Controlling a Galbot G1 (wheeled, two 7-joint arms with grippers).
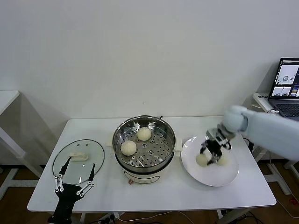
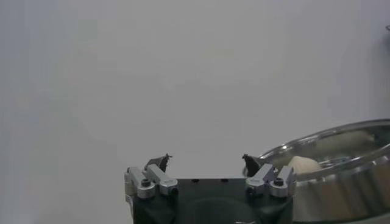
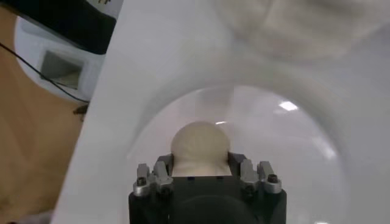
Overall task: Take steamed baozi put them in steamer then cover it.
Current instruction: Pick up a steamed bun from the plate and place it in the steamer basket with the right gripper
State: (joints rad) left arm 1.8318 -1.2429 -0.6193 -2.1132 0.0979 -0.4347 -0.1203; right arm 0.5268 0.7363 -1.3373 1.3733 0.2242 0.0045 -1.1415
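Note:
Two steamed baozi [image 1: 144, 134] [image 1: 128, 148] lie on the perforated tray of the steamer [image 1: 164, 127]. On the white plate [image 1: 212, 179] two more baozi [image 1: 202, 159] [image 1: 224, 160] show on either side of my right gripper [image 1: 212, 156]. The right wrist view has that gripper [image 3: 200, 163] shut on one baozi [image 3: 200, 145]; which of the two it is I cannot tell from the head view. The cover [image 1: 96, 151] lies flat at the front left, and my left gripper [image 1: 81, 163] hangs open over its near edge, holding nothing [image 2: 205, 159].
The steamer rim [image 2: 341, 137] and a baozi [image 2: 303, 164] show beside the left fingers. A laptop [image 1: 286, 84] stands on a side table at the far right. The table's front edge [image 1: 154, 205] runs just behind the left wrist.

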